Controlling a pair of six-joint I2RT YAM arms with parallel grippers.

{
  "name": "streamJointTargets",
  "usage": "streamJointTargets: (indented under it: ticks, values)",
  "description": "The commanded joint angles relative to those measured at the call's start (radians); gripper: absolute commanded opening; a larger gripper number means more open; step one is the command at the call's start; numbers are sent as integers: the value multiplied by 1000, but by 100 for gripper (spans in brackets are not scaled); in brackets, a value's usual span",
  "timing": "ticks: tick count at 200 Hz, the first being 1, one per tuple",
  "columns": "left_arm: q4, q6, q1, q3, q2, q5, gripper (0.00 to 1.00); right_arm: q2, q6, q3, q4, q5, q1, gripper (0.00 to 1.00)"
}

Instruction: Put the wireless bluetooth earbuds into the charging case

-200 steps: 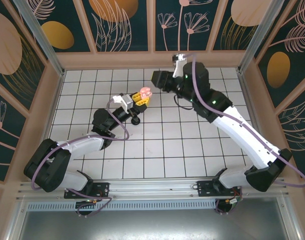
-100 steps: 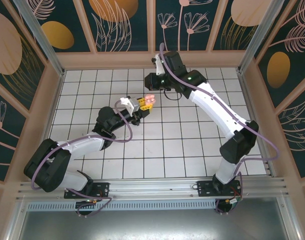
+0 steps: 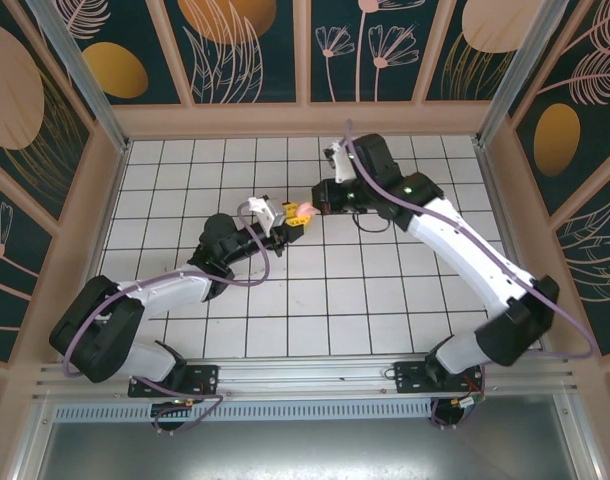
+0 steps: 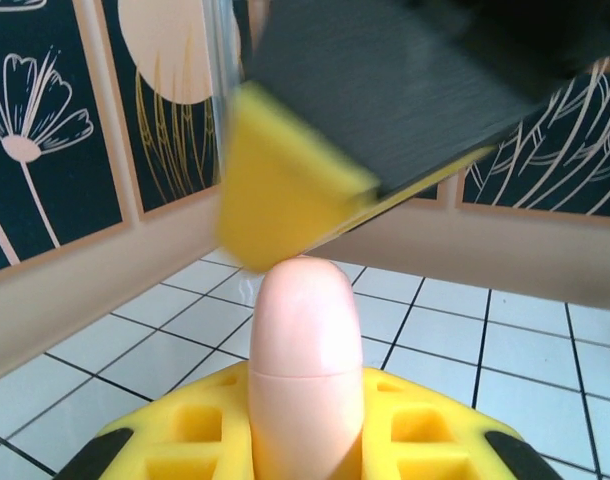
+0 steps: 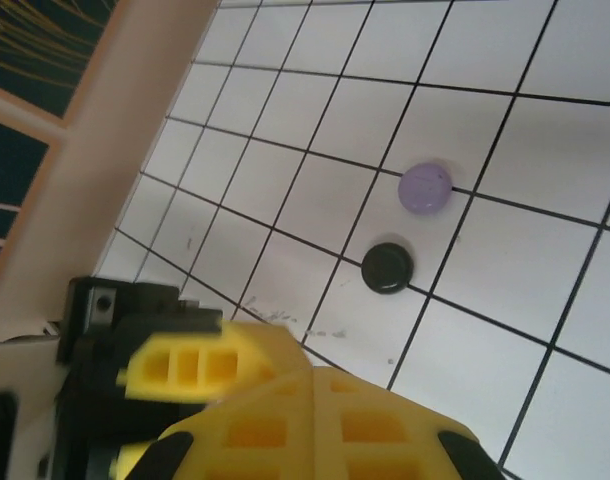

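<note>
My left gripper is shut on a pale pink charging case and holds it above the tiles. In the left wrist view the case stands upright between my yellow fingers, its lid down with a seam across the middle. My right gripper sits right at the case's far side. One of its yellow fingertips hangs just over the case top. In the right wrist view that gripper is shut, pads meeting. The earbuds are out of view.
A round lilac case and a round black case lie on the white tiled floor below the grippers. The left gripper's finger shows beside my right one. Wooden walls ring the floor.
My right gripper has shut and come down onto the top of the pink case. My left gripper has carried the case slightly to the right.
</note>
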Motion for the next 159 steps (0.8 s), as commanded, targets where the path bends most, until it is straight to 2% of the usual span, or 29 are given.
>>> streamJointTargets:
  ticks: [1,29,62,93,127,159]
  values:
    - [56,-108,17,40,8,-76,0,-97,126,-110,68,51,-80,6]
    - [-82,-277,17,25,-23,-131,0,-172,211,-240,175,73,-160,10]
    - [-273,-507,17,-39,-55,-188,0,-187,227,-337,213,99,-161,15]
    - [-309,-700,17,-156,-86,-234,0,-199,238,-401,247,114,-158,18]
    - [-433,-753,17,-211,-118,-267,0,-195,233,-419,261,132,-155,25]
    - [-463,-745,16,-231,-53,-253,0,-180,226,-421,277,127,-156,29]
